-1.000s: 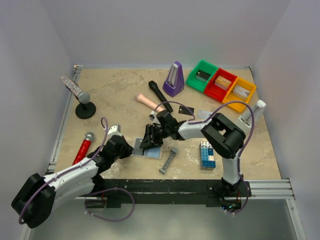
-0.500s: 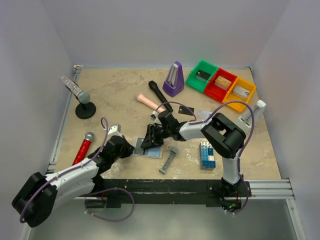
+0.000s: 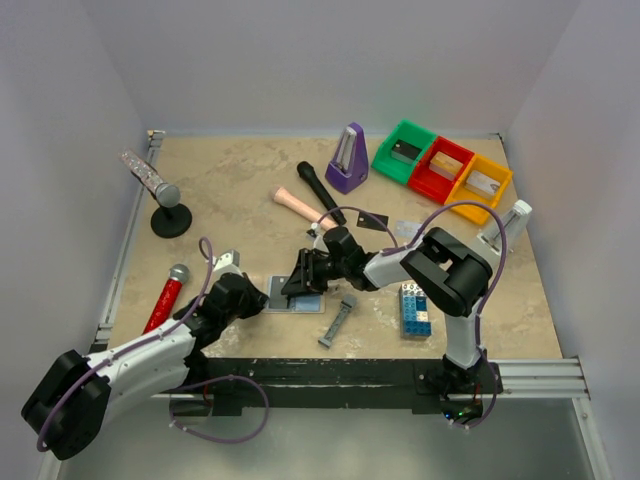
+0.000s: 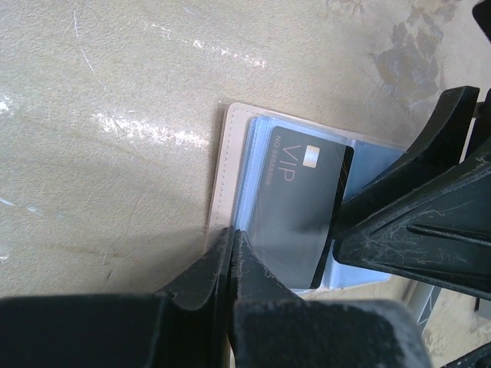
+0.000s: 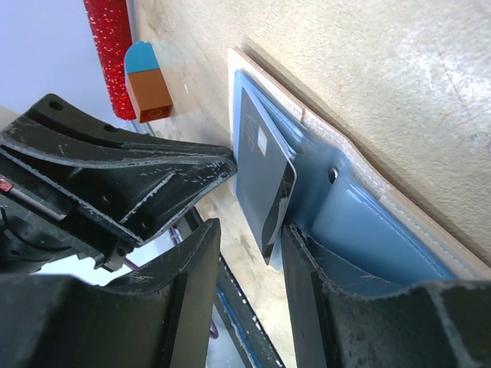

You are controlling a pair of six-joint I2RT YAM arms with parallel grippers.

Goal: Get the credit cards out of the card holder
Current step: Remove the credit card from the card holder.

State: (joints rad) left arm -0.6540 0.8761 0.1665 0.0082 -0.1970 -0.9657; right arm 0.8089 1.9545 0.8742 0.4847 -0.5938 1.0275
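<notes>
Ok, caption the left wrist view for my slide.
Shut left pincer touching the card holder edge, grey VIP card exposed.

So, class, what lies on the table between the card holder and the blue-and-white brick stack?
A narrow grey bar-shaped piece lies between the card holder and the brick stack, as the top view shows.

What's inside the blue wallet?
A dark card marked VIP lies in the open wallet, with pale blue pockets showing around it. Whether more cards sit under it cannot be seen, and the right claw covers part of the wallet's other side.
</notes>
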